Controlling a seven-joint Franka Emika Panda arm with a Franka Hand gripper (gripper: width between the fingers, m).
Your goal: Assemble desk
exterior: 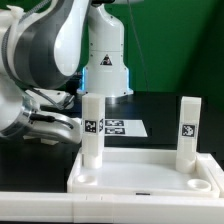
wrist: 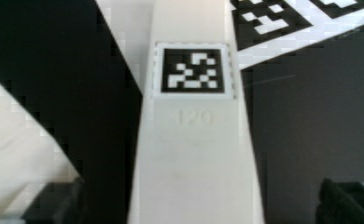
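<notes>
- Tabletop point(exterior: 140, 172): nearest item, rim up. Two near corner sockets are empty.
- Your target: a third leg, lying on table between fingers.
- First leg point(exterior: 92, 135): upright at far corner on exterior view's left, long axis vertical.
- Second leg point(exterior: 188, 130): upright at opposite far corner, well apart from tool.
- Gripper point(exterior: 66, 124): just beside first leg, on exterior view's left of it. In wrist view, fingers point(wrist: 63, 205) are spread with target leg between them, tag point(wrist: 197, 70) facing camera, no squeeze evident. You close across leg's width, not along its length.
- Marker board point(exterior: 118, 127): farthest item, flat behind legs.
</notes>
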